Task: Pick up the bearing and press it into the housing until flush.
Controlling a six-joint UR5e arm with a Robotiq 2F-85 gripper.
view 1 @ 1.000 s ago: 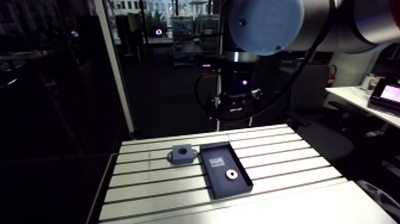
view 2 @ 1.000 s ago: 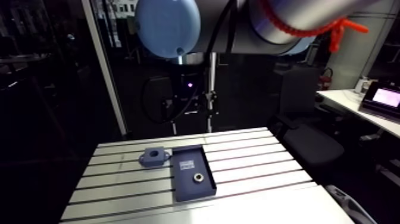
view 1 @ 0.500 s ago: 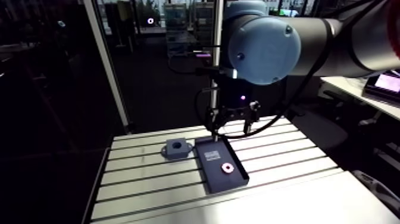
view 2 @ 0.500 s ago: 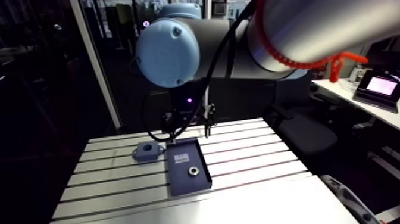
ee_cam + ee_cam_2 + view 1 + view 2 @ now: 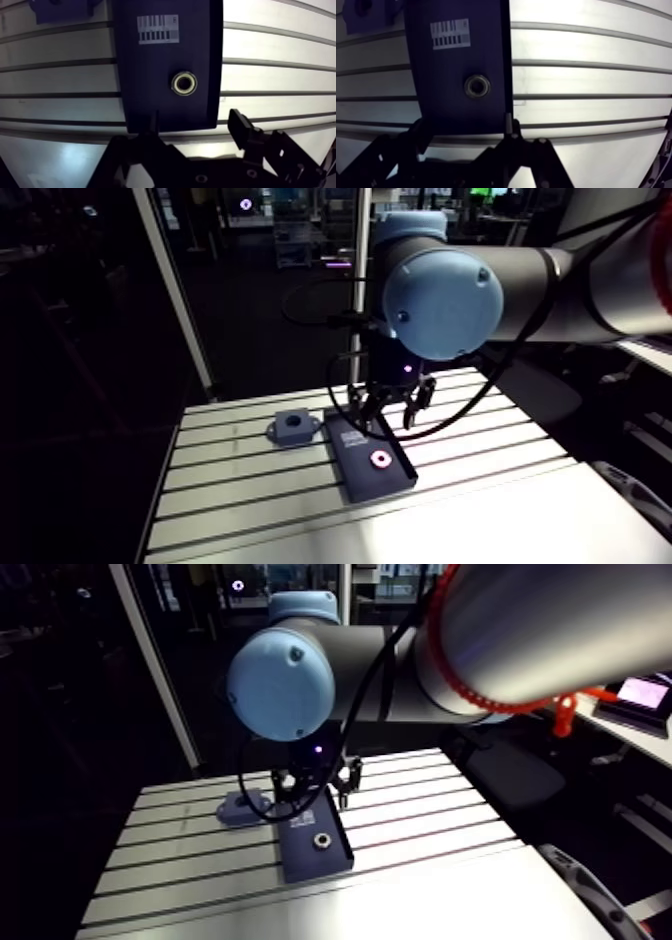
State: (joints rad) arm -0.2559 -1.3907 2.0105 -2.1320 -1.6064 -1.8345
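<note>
Arm view, read from left to right: we find the housing (image 5: 292,426) standing on the slotted surface (image 5: 230,488), its round bore facing up and empty. Just beside it on the right lies the dark tray (image 5: 358,478); we cannot tell whether the two touch. The tray carries a printed label (image 5: 158,29) at the end nearer the housing. The bearing (image 5: 380,459) lies flat on the tray floor toward the other end, apart from the tray walls. Above the tray hangs the tool (image 5: 392,406), clear of both tray and bearing.

In the wrist view the two fingers are spread wide with nothing between them. The tool holds nothing. The bearing sits ahead of the gap between the fingers, not yet inside it, and the label and housing lie further ahead.

We judge the step in hand to be the approach for the pick; no part of the task is complete.

Next move, as we judge it:
1. Shift the tool forward until the bearing is centred between the fingers.
2. Lower until the fingertips straddle the ring without striking the tray floor.
3. Close on the outer race, keeping the ring level.

A tilted grip would likely jam the bearing at the bore, so we recommend checking alignment before the press.
</note>
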